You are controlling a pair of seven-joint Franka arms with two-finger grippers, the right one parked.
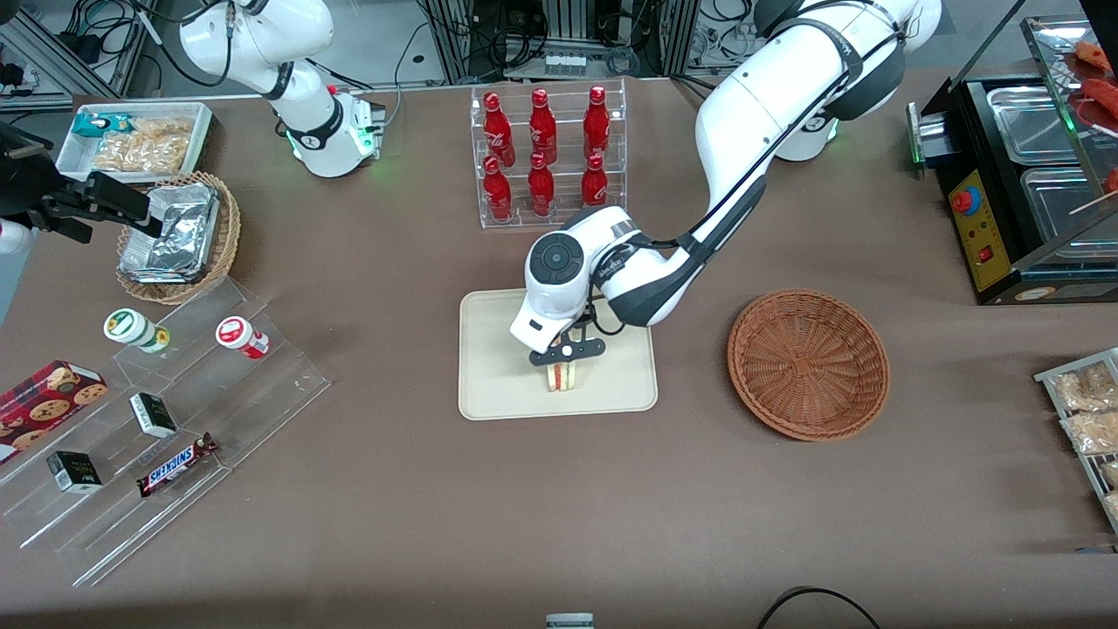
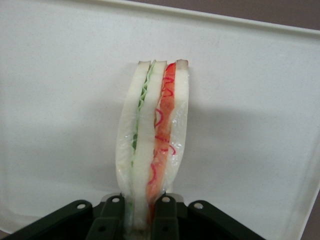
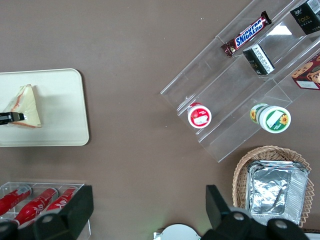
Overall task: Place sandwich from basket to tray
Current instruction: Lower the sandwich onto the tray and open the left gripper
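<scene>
The sandwich [image 1: 565, 376], a pale wedge with red and green filling, stands on edge over the cream tray [image 1: 491, 393], near the tray's rim closest to the front camera. My gripper [image 1: 566, 355] is directly above it and shut on the sandwich. In the left wrist view the two black fingers [image 2: 113, 212] pinch the bread slices of the sandwich [image 2: 152, 135], with the tray [image 2: 250, 125] below. Whether the sandwich touches the tray I cannot tell. The reddish-brown basket [image 1: 808, 362] lies empty beside the tray, toward the working arm's end. The parked arm's view also shows the sandwich [image 3: 27, 104] on the tray [image 3: 60, 117].
A clear rack of red bottles [image 1: 546, 153] stands farther from the front camera than the tray. A stepped acrylic shelf [image 1: 166, 419] with snacks and a tan basket of foil packets [image 1: 175, 236] lie toward the parked arm's end. A black food warmer [image 1: 1022, 183] sits toward the working arm's end.
</scene>
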